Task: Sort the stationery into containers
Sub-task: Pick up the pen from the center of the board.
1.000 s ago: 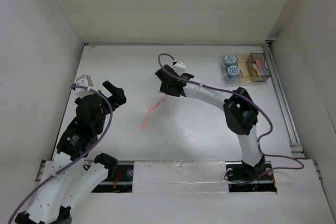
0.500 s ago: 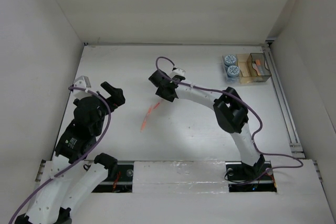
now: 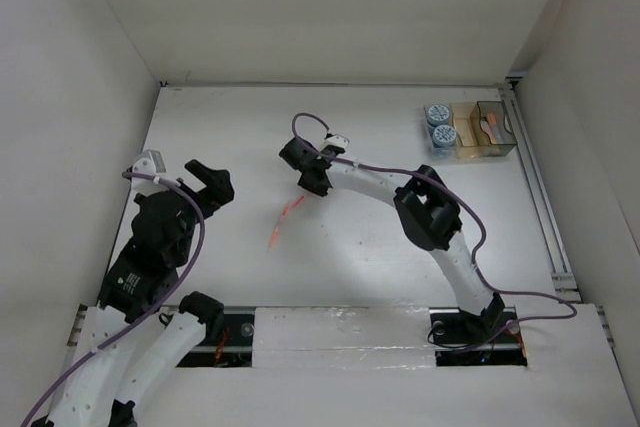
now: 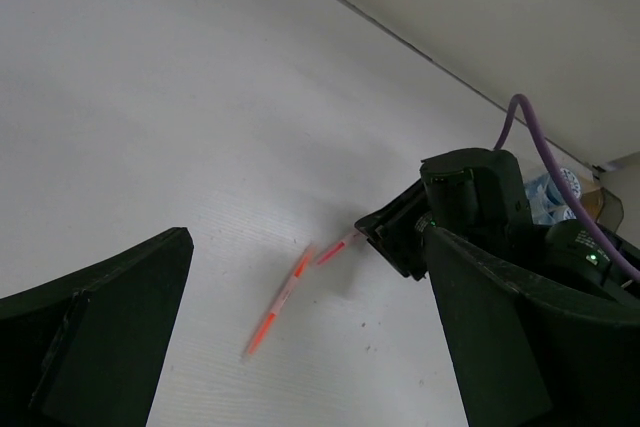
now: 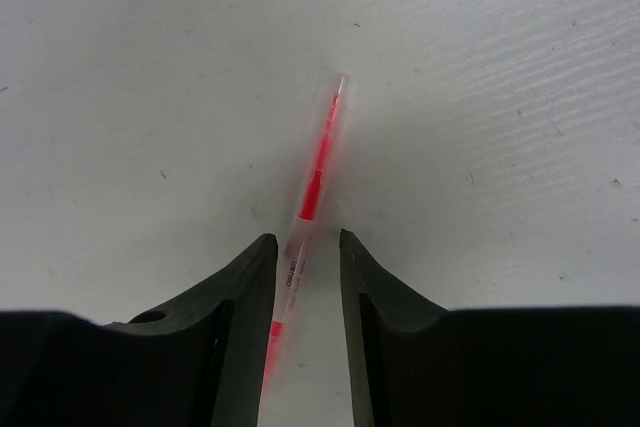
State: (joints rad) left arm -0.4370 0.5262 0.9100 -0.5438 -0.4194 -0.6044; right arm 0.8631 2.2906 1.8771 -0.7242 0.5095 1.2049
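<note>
A red-and-clear pen [image 5: 318, 172] lies on the table between my right gripper's [image 5: 305, 239] fingers. The jaws stand a narrow gap apart around it, with space still showing on the right side. In the top view this gripper [image 3: 305, 179] is at the table's middle, over the far end of the red pen [image 3: 293, 205]. An orange-and-white pen [image 3: 273, 237] lies end to end with it, nearer me, and also shows in the left wrist view [image 4: 280, 299]. My left gripper [image 3: 210, 182] is open and empty, well to the left. The clear organiser [image 3: 500, 152] stands far right, with two blue-and-white pots [image 3: 438, 125] in its left compartment.
The organiser's right compartment holds an orange marker [image 3: 490, 127]. White walls close in the table at the back and sides. A rail [image 3: 545, 217] runs along the right edge. My right arm's purple cable [image 3: 310, 122] loops above the gripper.
My right gripper has moved left and lowered over the red pen's far end. My left arm has drifted slightly left. The pens have not moved.
</note>
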